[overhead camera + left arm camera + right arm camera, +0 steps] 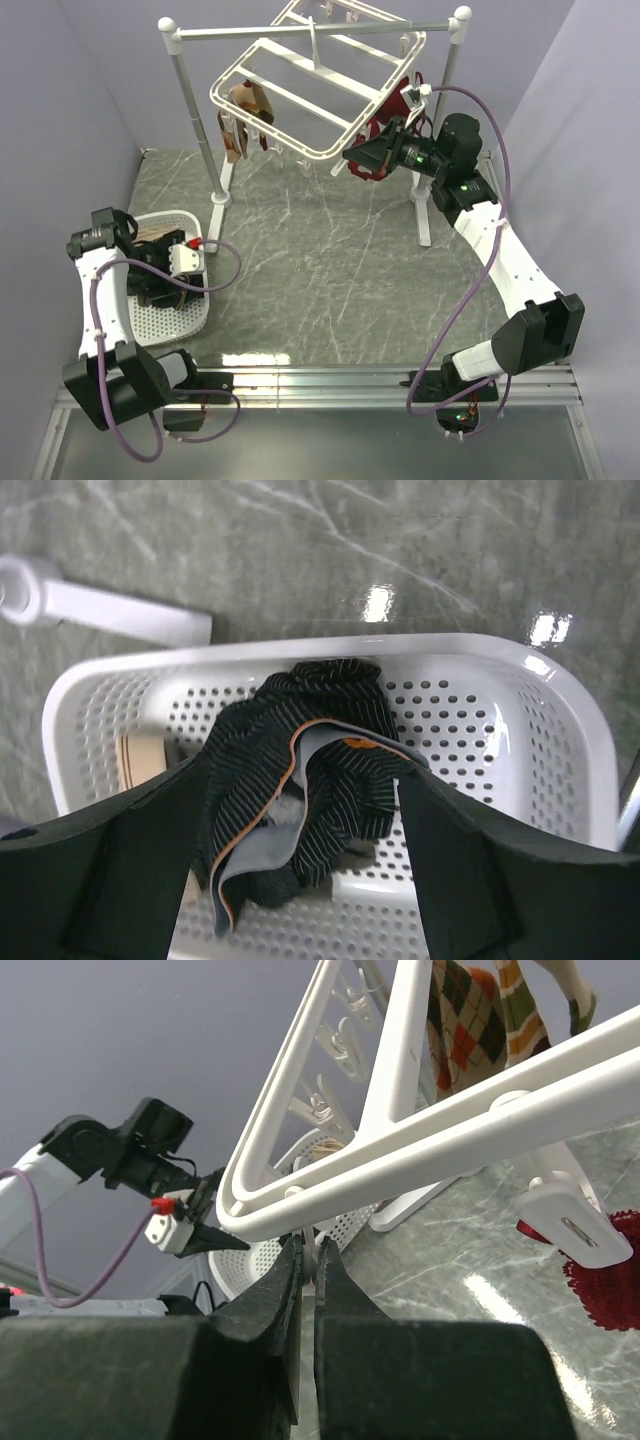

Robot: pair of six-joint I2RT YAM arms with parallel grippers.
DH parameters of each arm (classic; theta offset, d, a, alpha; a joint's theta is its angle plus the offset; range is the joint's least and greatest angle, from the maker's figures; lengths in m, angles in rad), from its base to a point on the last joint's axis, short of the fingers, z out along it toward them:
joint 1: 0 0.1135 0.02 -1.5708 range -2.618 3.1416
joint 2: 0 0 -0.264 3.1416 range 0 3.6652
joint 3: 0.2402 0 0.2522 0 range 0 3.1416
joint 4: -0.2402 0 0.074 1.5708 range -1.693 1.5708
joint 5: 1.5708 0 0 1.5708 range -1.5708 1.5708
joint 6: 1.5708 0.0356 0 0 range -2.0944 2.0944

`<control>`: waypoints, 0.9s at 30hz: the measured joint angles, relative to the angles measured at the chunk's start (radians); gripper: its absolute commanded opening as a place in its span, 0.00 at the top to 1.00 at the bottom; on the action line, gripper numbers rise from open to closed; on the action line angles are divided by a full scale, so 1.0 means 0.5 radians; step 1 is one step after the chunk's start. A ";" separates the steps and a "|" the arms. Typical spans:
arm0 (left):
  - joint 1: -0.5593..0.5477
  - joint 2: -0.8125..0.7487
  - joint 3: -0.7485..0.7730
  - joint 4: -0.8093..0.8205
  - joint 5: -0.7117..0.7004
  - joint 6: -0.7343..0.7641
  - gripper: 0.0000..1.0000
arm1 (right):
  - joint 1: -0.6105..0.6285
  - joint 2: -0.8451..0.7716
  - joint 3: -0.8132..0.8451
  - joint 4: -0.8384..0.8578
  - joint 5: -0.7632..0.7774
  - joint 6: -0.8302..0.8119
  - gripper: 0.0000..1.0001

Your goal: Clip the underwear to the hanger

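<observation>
The underwear (330,770), black with thin stripes and a grey, orange-edged waistband, lies crumpled in a white perforated basket (560,710). My left gripper (305,775) hangs over it, open, one finger on each side of the fabric. From above, that left gripper (160,285) covers most of the garment. The hanger (300,150), a white barred frame, hangs tilted from the rail. My right gripper (308,1260) is under its near corner, shut on a small white clip (309,1252) dangling from the hanger (420,1150).
A tan-and-red argyle garment (245,110) and a dark red bra (385,125) hang from the frame. The white two-post rail stand (190,100) has a foot (110,610) just beyond the basket (190,320). A tan item (140,760) also lies in the basket.
</observation>
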State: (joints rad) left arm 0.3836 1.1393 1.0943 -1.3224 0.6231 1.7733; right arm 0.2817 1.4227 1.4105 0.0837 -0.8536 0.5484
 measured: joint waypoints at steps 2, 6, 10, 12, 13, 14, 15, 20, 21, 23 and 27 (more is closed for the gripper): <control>0.010 0.056 -0.042 0.000 0.025 0.146 0.19 | 0.000 0.007 0.008 -0.011 -0.005 -0.004 1.00; 0.007 0.118 -0.171 0.000 0.028 0.278 0.19 | 0.000 0.011 0.008 -0.020 -0.009 -0.015 1.00; -0.043 0.223 -0.199 -0.006 -0.021 0.335 0.19 | 0.000 0.017 0.008 -0.020 -0.010 -0.014 1.00; -0.066 0.275 -0.199 0.002 -0.047 0.352 0.19 | 0.000 0.021 0.010 -0.020 -0.011 -0.014 1.00; -0.075 0.297 -0.200 0.005 -0.063 0.358 0.19 | 0.000 0.024 0.011 -0.020 -0.014 -0.014 1.00; -0.081 0.308 -0.202 0.014 -0.076 0.359 0.19 | 0.000 0.027 0.011 -0.019 -0.017 -0.013 1.00; -0.086 0.320 -0.206 0.033 -0.092 0.362 0.19 | 0.000 0.033 0.017 -0.020 -0.021 -0.012 1.00; -0.094 0.343 -0.243 0.137 -0.146 0.368 0.19 | 0.000 0.054 0.022 -0.020 -0.034 -0.005 1.00; -0.094 0.341 -0.267 0.179 -0.149 0.368 0.19 | 0.000 0.054 0.022 -0.020 -0.034 -0.005 1.00; -0.093 0.330 -0.337 0.278 -0.148 0.373 0.19 | 0.000 0.054 0.022 -0.020 -0.035 0.001 1.00; -0.087 0.317 -0.417 0.435 -0.140 0.388 0.21 | 0.000 0.054 0.022 -0.020 -0.037 0.002 1.00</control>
State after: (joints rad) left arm 0.3401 1.2980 0.8860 -1.1049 0.5533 1.9675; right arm 0.2817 1.4498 1.4216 0.0738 -0.8722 0.5495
